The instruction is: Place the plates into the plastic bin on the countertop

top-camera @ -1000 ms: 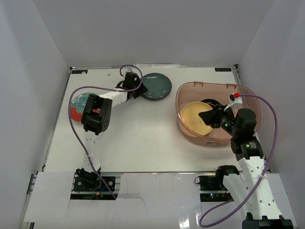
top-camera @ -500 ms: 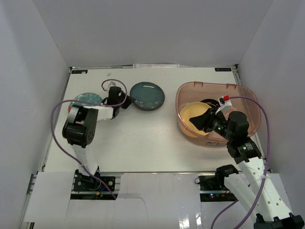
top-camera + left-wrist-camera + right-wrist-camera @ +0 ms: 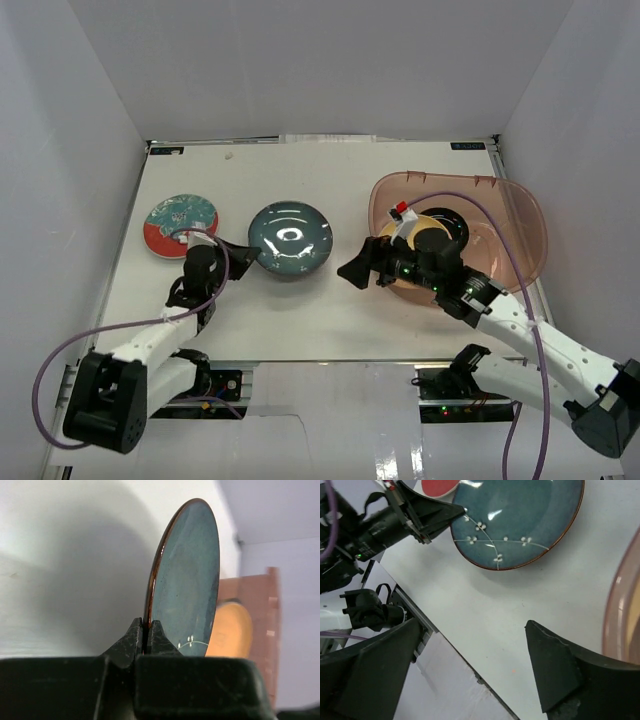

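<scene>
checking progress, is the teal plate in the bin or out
Out. The teal plate is left of the bin, clear of its rim, with its edge pinched in the left gripper.

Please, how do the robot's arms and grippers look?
The left arm and right arm have white links and black joints, each trailed by a purple cable. The left gripper and right gripper are matte black with wedge-shaped fingers. A small red tag sits by the right wrist.
</scene>
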`<move>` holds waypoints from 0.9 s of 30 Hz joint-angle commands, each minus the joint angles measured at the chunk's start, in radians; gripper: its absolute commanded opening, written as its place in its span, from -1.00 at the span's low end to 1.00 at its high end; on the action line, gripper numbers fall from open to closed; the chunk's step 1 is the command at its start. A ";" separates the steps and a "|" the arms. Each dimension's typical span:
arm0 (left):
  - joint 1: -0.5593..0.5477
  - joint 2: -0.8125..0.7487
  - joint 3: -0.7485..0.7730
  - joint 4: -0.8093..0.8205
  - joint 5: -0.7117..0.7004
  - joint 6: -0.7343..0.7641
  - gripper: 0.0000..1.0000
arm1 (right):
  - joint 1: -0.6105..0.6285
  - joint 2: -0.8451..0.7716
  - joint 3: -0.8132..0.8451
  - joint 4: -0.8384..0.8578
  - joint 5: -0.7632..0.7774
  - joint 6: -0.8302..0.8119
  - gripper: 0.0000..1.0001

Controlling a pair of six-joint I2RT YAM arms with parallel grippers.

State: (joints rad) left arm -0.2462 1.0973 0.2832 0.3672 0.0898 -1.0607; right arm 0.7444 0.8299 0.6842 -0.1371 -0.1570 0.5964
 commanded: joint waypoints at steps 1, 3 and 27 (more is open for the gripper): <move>-0.001 -0.245 0.086 0.112 0.100 -0.056 -1.00 | 0.062 0.081 0.106 0.071 0.132 -0.032 0.96; -0.001 -0.299 0.112 0.011 0.122 -0.042 -1.00 | 0.064 0.119 0.130 0.089 0.152 -0.027 0.80; -0.002 -0.359 0.287 -0.146 0.573 0.004 -0.15 | -0.138 0.120 0.097 0.341 -0.030 0.157 -0.84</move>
State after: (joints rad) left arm -0.2413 0.7559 0.4900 0.1329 0.5819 -1.0634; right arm 0.6559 0.9768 0.7731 0.1139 -0.0822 0.7280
